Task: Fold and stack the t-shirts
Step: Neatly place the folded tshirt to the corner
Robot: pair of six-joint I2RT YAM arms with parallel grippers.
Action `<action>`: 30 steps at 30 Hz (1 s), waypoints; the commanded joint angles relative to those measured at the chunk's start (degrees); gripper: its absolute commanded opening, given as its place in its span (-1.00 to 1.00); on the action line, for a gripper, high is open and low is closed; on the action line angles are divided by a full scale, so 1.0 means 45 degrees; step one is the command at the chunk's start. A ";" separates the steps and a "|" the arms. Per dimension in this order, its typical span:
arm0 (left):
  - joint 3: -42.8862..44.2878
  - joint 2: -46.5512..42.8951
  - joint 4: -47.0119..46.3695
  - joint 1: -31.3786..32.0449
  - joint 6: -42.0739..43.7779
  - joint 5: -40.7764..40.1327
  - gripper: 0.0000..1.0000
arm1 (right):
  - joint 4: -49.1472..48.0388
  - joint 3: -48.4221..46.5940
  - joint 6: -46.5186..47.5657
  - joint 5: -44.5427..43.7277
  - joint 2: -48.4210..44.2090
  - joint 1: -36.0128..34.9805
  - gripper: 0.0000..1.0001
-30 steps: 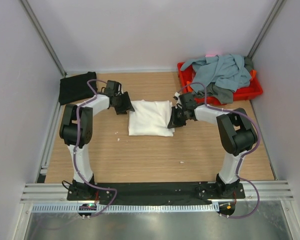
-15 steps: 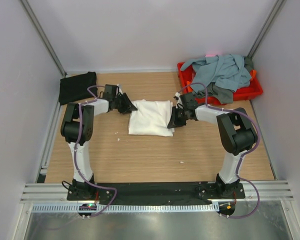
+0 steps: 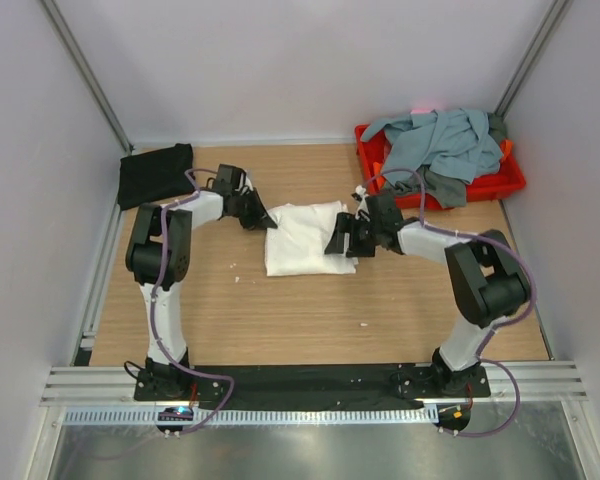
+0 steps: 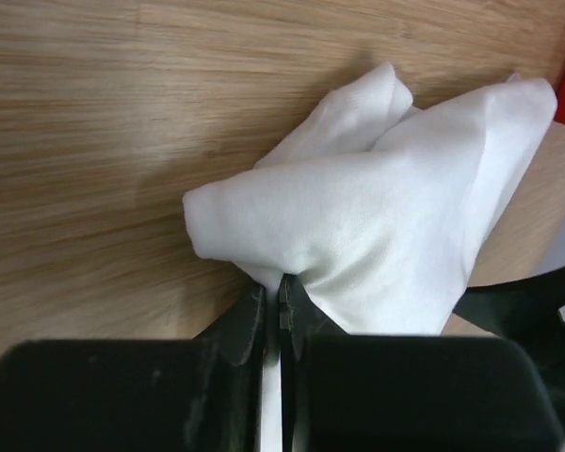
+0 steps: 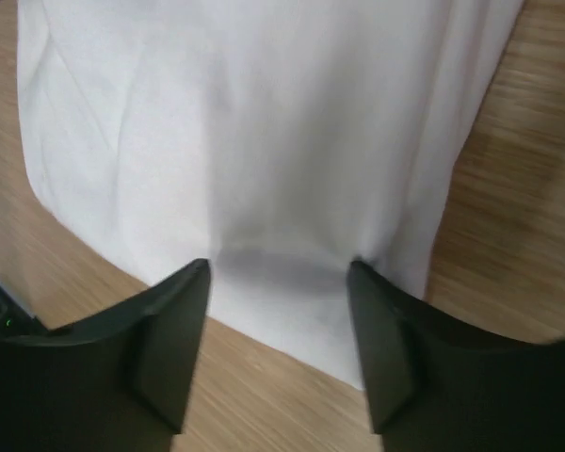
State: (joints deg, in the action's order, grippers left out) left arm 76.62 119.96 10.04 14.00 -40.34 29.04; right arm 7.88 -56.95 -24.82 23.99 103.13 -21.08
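White t-shirt (image 3: 305, 238), folded, near the middle of the table (image 3: 280, 310), toward its far edge. Far-left corner clamped in the left gripper (image 4: 281, 301); right edge straddled by the right gripper (image 5: 278, 271), jaws apart. The right has just let go there; the left alone keeps hold.

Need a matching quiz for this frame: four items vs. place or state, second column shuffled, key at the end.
Items:
1. white t-shirt
2. black t-shirt
3. grey-blue t-shirt
4. left gripper

Place or state:
A. heaped in the red tray, far right corner
B. folded flat, far left corner
C. shut on a pinched corner of cloth
D. lying mid table

Pairs: 1-D, 2-B, 3-A, 4-C
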 commanded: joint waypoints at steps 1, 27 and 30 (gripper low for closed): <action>0.1638 -0.0779 0.3857 -0.0220 0.1363 -0.1451 -1.00 | 0.0185 0.2006 -0.0030 -0.3331 -0.1754 0.0017 0.59; 1.2323 0.2089 1.1611 -0.1938 0.4061 -0.4831 -1.00 | -0.2141 0.5507 -0.0715 -0.4588 -0.6316 -0.0061 0.98; 1.3831 0.2872 1.2143 -0.2309 0.4159 -0.5027 -1.00 | -0.2239 0.5604 -0.0696 -0.4530 -0.6395 -0.0061 0.98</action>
State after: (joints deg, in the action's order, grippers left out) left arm 132.86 131.41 59.53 5.43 -23.73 8.43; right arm 0.43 -30.70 -28.58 3.40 75.31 -21.37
